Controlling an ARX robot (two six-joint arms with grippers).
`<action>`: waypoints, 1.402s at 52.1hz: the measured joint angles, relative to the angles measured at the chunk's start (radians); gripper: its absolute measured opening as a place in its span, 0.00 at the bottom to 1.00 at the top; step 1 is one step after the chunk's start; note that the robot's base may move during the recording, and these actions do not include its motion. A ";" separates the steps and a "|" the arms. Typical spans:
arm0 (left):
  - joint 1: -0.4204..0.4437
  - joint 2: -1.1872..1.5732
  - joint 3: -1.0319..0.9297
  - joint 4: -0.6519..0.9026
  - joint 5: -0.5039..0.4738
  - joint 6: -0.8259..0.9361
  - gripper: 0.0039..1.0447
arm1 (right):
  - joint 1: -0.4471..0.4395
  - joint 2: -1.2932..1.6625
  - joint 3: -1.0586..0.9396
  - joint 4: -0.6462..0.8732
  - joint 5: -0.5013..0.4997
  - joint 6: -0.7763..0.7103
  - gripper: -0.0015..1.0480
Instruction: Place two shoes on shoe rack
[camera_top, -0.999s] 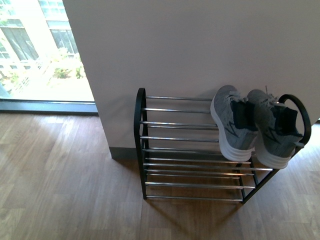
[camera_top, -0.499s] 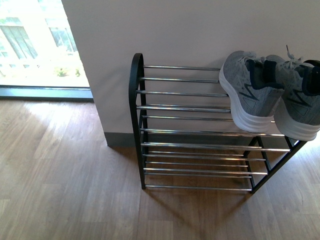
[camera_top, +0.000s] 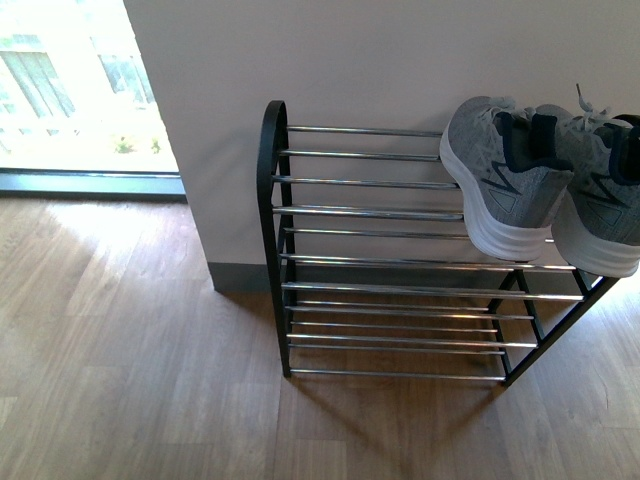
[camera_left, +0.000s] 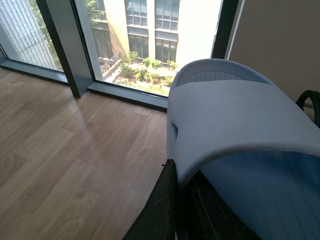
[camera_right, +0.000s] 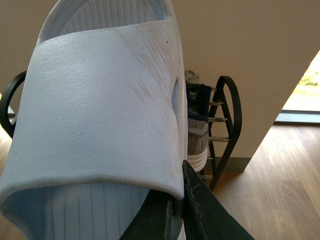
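Since a second ago your front view has closed in on the shoe rack (camera_top: 272, 200) and tipped down, so the grey sneakers now run off the right edge.

Nearest, each hand carries a pale blue slide. The left hand (camera_left: 179, 200) is pinched on the side edge of the left slide (camera_left: 240, 115), just under its strap; the right hand (camera_right: 181, 200) is clamped the same way on the right slide (camera_right: 100, 100). Both look like light, soft foam with a smooth skin. They will probably flex and may swivel in a one-edge grip, so a hold by the strap root looks best.

Beyond the right hand, the rack's rounded end frame stands against the wall (camera_top: 350, 50). The near sneaker (camera_top: 500, 180) and the far sneaker (camera_top: 600, 190) sit on the top tier, heels hanging over the front bar. They fill that end. The bars past them and the lower tiers are bare; the gaps could let a soft sole tip.

Beyond the left hand lie wood floor (camera_left: 60, 150) and a window (camera_left: 150, 30).
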 joint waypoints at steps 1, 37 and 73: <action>0.000 0.000 0.000 0.000 0.000 0.000 0.02 | 0.000 0.000 0.000 0.000 0.000 0.000 0.02; 0.000 0.000 0.000 0.000 0.000 0.000 0.02 | 0.000 0.000 0.000 0.000 0.000 0.000 0.02; 0.000 0.000 0.000 0.000 -0.008 0.000 0.02 | 0.001 0.000 0.000 0.000 -0.011 0.000 0.02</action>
